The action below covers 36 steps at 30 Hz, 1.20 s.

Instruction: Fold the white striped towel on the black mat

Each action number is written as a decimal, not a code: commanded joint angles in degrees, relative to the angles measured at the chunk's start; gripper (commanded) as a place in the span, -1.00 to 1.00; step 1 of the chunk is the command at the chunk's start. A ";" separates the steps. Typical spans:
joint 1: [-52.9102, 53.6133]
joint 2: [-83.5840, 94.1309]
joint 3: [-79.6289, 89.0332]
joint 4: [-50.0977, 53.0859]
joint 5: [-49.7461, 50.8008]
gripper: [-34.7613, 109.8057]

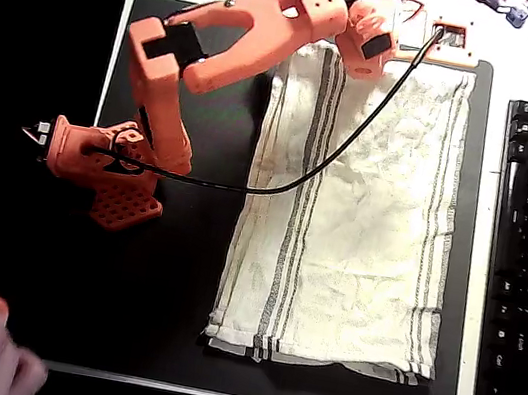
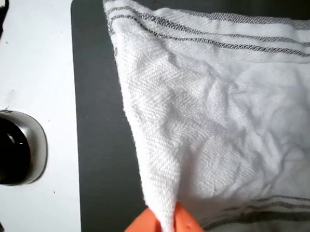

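Cream towel lies flat on the mat, one corner pinched between my gripper fingers at the top edge in the overhead view. Risk, as I judge it: the thin bite slips under drag, or the cable snags the cloth.

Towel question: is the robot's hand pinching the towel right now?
Yes, in the wrist view the orange hand is closed on a raised corner of the white striped towel.

Towel corner betw. orange fingers, over mat.
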 commanded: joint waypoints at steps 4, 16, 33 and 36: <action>10.63 10.46 -5.36 8.00 -5.27 -0.51; 38.41 12.83 -2.64 10.72 -18.98 -0.51; 58.80 4.66 16.79 -8.53 -31.82 -0.51; 59.94 2.46 18.28 -13.01 -34.01 -0.51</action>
